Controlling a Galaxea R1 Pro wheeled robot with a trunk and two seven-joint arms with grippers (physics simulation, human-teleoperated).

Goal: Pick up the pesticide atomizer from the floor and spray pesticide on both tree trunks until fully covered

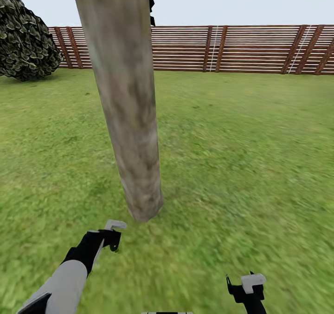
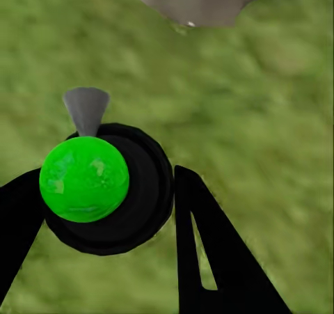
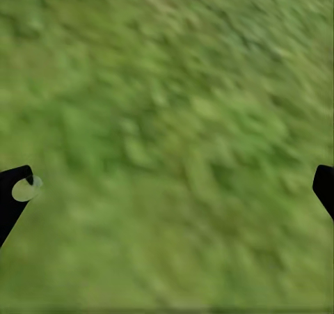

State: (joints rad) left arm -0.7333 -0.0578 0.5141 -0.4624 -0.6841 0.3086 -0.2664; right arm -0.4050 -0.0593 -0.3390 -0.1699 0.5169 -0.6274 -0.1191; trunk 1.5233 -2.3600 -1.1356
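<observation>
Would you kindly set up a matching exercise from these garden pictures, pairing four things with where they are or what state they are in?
Things:
1. tree trunk
2. left gripper
3. right gripper
4. wooden fence

Places or states:
A. open over bare grass
B. runs along the far edge of the lawn
C. closed around the atomizer with the bright green top
D. rises from the grass just ahead of the robot

Pairs: 1-D, 2-C, 3-A, 4-B

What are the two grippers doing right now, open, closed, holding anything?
Left gripper: closed on the pesticide atomizer.
Right gripper: open, empty, over grass.
</observation>
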